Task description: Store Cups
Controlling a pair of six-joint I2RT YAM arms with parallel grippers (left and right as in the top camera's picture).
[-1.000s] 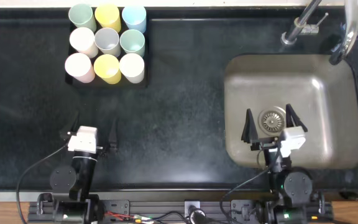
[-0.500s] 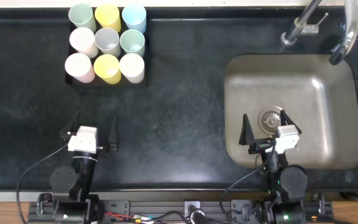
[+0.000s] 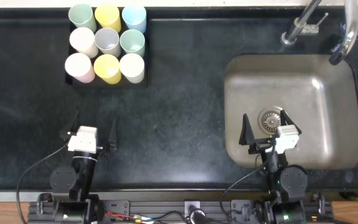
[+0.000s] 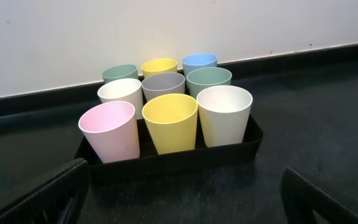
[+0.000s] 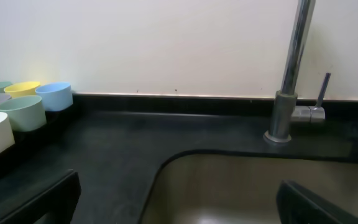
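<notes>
1. Nine plastic tumblers stand upright in a three-by-three block inside a shallow black plastic tray [image 3: 107,85] at the back left of the black stone countertop [image 3: 179,99], close to the wall.
2. The front row holds a pale pink cup [image 4: 109,130], a yellow cup [image 4: 170,121] and a white cup [image 4: 224,115]. Behind them are white, grey and green cups, then green, yellow and blue along the back.
3. The left gripper [image 3: 96,118] hangs over bare counter near its base, well apart from the tray and facing it. Its jaws are spread wide with nothing between them.
4. The right gripper [image 3: 266,118] sits above the stainless steel sink [image 3: 229,68], roughly over the drain. Its jaws are likewise splayed wide and empty, and the chrome faucet [image 3: 297,25] stands beyond it.
5. With every slot filled and no loose cup on the counter or in the basin, the storing step looks finished, and both arms appear to be parked.
6. Any further move would likely fall to the left arm, which is nearer. Shifting the loaded tray would call for a low, level grip on its wall to avoid toppling the cups.
</notes>
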